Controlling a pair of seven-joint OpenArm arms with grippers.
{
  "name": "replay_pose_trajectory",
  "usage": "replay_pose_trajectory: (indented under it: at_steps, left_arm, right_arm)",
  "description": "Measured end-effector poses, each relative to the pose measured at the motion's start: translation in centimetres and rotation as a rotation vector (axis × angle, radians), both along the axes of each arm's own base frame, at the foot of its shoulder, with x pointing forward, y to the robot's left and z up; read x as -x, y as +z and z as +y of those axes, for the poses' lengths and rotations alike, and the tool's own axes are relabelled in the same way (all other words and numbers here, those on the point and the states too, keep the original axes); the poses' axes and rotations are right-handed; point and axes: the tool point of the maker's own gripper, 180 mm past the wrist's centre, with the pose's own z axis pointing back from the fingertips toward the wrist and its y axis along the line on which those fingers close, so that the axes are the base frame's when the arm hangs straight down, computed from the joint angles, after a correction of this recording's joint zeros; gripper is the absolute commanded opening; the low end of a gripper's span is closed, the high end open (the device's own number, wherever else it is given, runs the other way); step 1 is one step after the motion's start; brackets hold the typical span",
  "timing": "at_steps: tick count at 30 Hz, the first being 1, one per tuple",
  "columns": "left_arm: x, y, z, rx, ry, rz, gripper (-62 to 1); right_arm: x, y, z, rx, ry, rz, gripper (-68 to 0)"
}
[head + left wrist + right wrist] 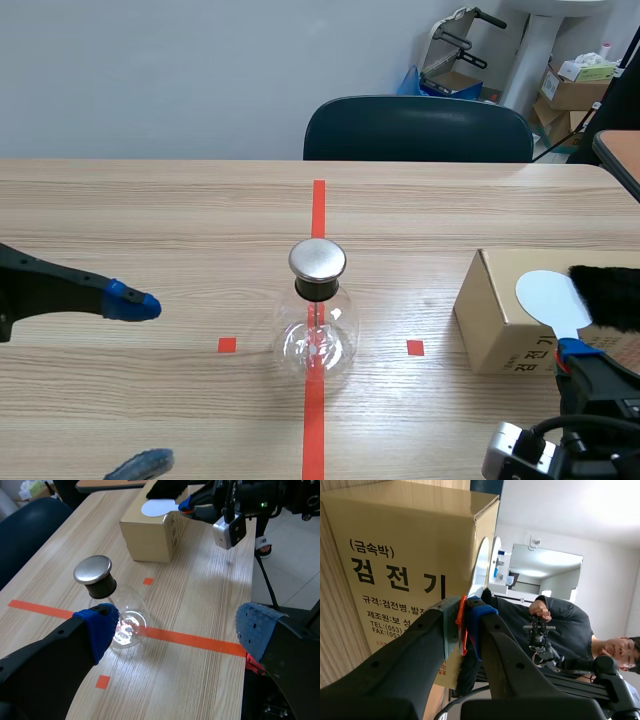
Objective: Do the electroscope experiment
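Pickup step imo; right gripper (572, 349) pinches white paddle (548, 295) on box (495, 322) beside electroscope (317, 322), left gripper (177, 630) gapes empty; next, lift it toward electroscope.

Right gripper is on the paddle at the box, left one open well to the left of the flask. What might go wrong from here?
1. The right gripper pinches only the thin end of the paddle; it may slip or twist on lifting.
2. The fur lies against the paddle on the box and could get dragged off.
3. The open left gripper sits well to the left of the glass flask; a sideways move might tip it.
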Motion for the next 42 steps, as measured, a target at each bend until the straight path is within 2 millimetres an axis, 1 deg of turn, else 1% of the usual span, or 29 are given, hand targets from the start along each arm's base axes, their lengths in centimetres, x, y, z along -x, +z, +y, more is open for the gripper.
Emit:
replay_pose_trajectory:
  at_steps: [28,42]
  left_arm:
    - [-0.12,0.20,-0.01,0.015,0.009,0.008,-10.2]
    - [-0.52,0.90,-0.02,0.069,0.041,0.036,-10.2]
  right_arm:
    - [0.00,0.00,0.00,0.000,0.000,0.000,-66.7]
    - [0.00,0.00,0.00,0.000,0.000,0.000,-66.6]
